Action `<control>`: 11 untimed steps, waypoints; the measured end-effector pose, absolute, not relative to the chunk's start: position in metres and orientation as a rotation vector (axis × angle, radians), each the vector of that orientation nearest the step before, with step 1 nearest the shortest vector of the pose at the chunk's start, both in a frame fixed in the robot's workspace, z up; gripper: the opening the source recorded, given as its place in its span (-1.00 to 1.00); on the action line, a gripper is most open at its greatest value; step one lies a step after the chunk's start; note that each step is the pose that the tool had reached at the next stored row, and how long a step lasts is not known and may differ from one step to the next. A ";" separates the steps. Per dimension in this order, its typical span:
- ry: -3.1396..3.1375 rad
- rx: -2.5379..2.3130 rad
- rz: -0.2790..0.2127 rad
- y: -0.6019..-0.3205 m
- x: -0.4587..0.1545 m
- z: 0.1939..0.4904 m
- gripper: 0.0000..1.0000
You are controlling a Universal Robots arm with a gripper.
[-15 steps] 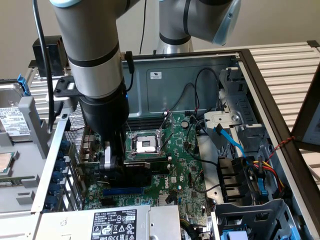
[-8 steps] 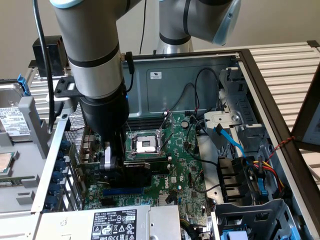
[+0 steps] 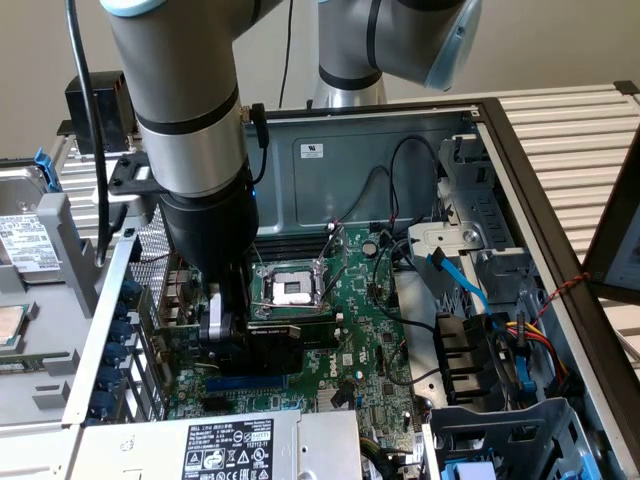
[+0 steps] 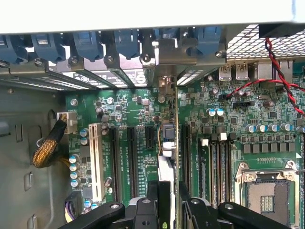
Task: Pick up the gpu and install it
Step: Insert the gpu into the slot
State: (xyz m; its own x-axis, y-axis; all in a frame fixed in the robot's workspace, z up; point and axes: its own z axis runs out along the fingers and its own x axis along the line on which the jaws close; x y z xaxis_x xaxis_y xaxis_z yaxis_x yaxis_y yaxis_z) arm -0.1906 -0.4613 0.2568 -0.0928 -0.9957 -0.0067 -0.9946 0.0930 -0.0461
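Slatted bench [image 3: 560,120] carries an open computer case [image 3: 400,150]. Low and left of centre in the exterior view, the gpu [image 3: 295,336] stands on edge over the green motherboard [image 3: 375,330], just beside the empty processor socket [image 3: 290,288]. Whether it sits in a slot I cannot tell. The tool [image 3: 228,330] is closed partway around the card's end, gripping it. The arm [image 3: 180,100] comes down from the upper left, and a grey power supply [image 3: 215,445] lies along the bottom edge.
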 end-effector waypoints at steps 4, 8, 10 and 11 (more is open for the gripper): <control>2.295 -2.092 -0.046 -0.461 -0.191 0.257 -0.46; 2.294 -2.094 -0.046 -0.460 -0.191 0.257 -0.46; 2.293 -2.094 -0.046 -0.460 -0.191 0.256 -0.46; 2.293 -2.094 -0.046 -0.460 -0.191 0.256 -0.46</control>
